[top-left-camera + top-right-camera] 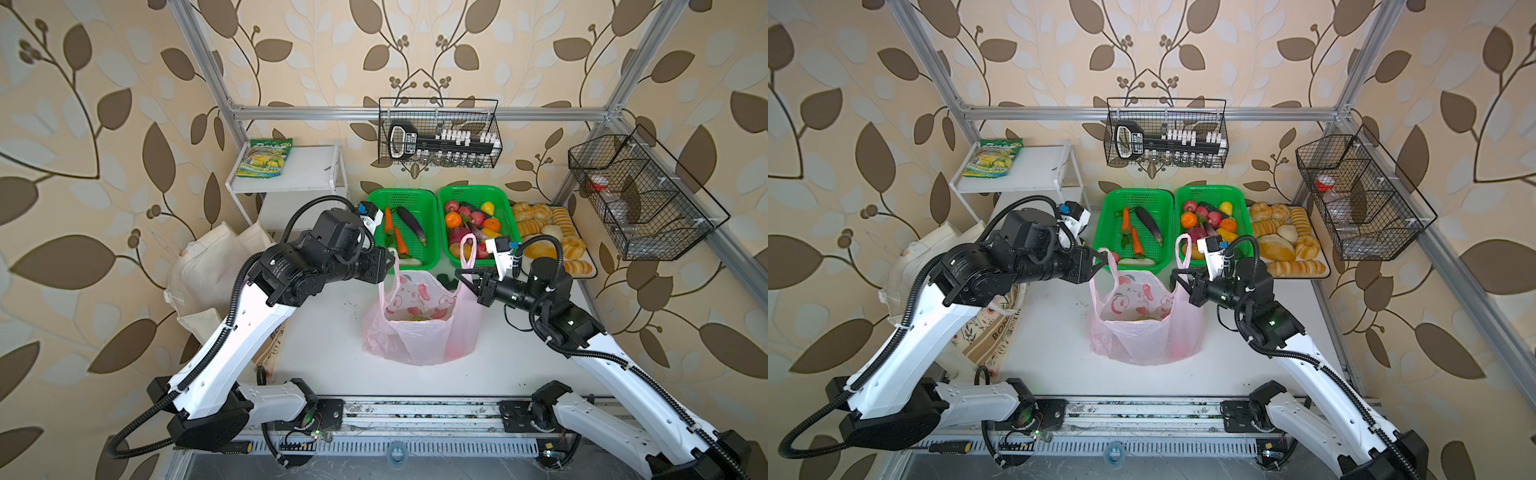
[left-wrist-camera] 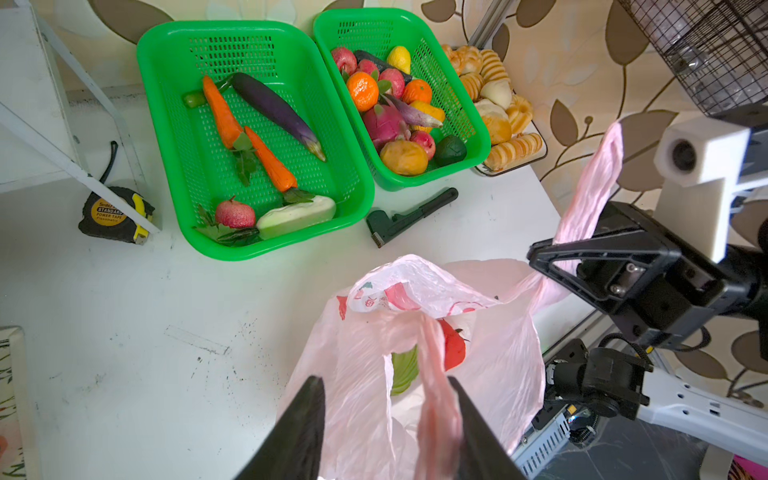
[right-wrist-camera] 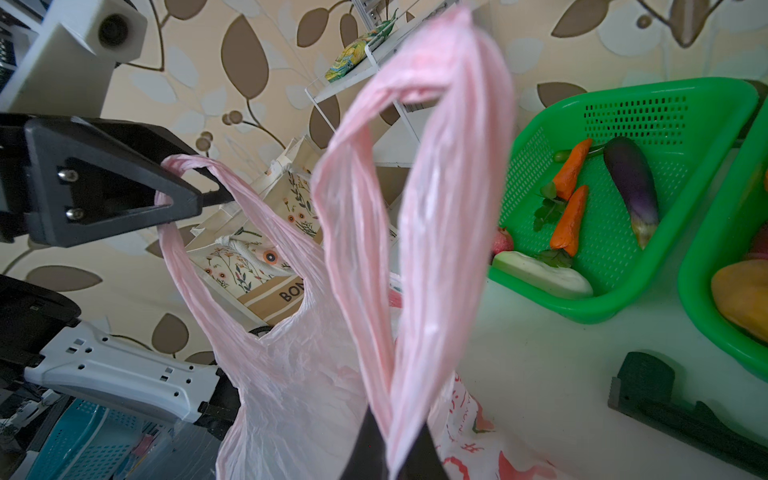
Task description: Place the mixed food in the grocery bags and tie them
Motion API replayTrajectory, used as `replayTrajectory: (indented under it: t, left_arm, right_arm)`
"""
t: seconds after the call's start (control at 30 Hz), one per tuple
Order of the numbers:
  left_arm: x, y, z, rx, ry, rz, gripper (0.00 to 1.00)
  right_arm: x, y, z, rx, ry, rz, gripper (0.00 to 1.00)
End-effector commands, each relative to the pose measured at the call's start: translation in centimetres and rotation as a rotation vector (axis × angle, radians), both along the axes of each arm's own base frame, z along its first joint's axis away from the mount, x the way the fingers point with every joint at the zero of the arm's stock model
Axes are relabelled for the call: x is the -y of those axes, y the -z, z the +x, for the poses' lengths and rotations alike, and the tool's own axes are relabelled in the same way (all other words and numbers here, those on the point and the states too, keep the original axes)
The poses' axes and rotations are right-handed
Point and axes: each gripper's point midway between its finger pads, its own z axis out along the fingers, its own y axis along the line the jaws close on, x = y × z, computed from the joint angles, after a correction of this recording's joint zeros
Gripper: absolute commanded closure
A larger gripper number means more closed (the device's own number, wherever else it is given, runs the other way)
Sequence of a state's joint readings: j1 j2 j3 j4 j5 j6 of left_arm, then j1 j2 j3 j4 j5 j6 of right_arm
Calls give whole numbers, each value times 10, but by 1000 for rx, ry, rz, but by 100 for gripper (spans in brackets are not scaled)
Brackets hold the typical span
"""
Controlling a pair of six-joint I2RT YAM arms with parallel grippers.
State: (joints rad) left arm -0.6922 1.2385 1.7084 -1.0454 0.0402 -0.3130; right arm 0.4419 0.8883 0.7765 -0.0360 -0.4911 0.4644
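Observation:
The pink plastic bag stands mid-table with its mouth spread between both arms. My right gripper is shut on one handle loop, which rises above the jaws. My left gripper is open, its fingers either side of the other handle, which rests against one finger. Inside the bag show a red tomato and a green cabbage. The cream canvas tote slumps at the left table edge, behind the left arm.
Two green baskets of vegetables and fruit sit just behind the bag, and a tray of bread rolls to their right. A black tool and a tape measure lie on the table. A snack packet lies on the white shelf.

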Motion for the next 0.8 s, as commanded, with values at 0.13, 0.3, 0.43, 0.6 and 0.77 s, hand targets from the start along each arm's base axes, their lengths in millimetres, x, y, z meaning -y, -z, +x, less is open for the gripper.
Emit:
replayTrajectory:
  t: [0.13,0.3,0.43,0.6,0.77]
  left_arm:
    - [6,-31,4,93,32,-70,71]
    - [17,-49,2,144,89,-132,90]
    - [28,-58,-1,199,172,-152,100]
    - [67,-56,-18,177,426,-209,100]
    - [105,-35,-51,114,737,-143,100]
  right_arm:
    - [-2,-7,-7,8,-31,8,94]
    - [-7,-2,-10,-22,-61,-3,93]
    - [-12,4,-13,-60,-81,-20,92]
    - [-24,7,-15,-90,-110,-34,91]
    - [-29,6,-12,-102,-121,-15,91]
